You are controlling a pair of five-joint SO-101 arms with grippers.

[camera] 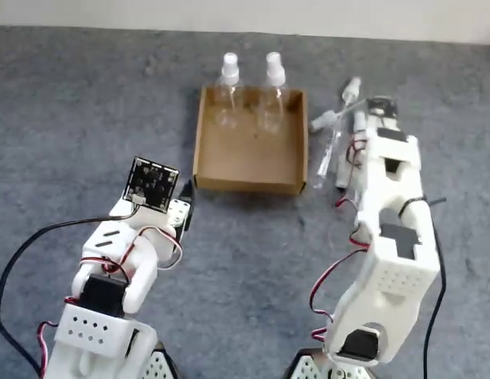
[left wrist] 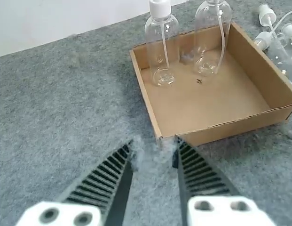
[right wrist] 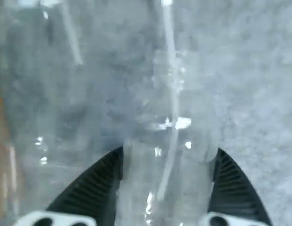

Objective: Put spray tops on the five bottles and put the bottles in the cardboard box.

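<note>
The cardboard box [camera: 203, 150] [left wrist: 251, 80] lies open in the middle of the table. Two clear bottles with white spray tops [camera: 229, 91] [camera: 273, 91] [left wrist: 161, 44] [left wrist: 212, 33] stand upright along its far wall. Right of the box, several more clear bottles with spray tops [camera: 330, 138] [left wrist: 277, 40] lie on the grey carpet. My right gripper [camera: 343, 164] [right wrist: 169, 150] is down over them, open, with one lying bottle [right wrist: 167, 188] between its fingers. My left gripper [camera: 185, 197] [left wrist: 153, 146] hovers nearly closed and empty just short of the box's near left corner.
Grey carpet [camera: 87, 110] covers the table, with free room left of the box and in front of it. Cables trail from both arm bases near the front edge.
</note>
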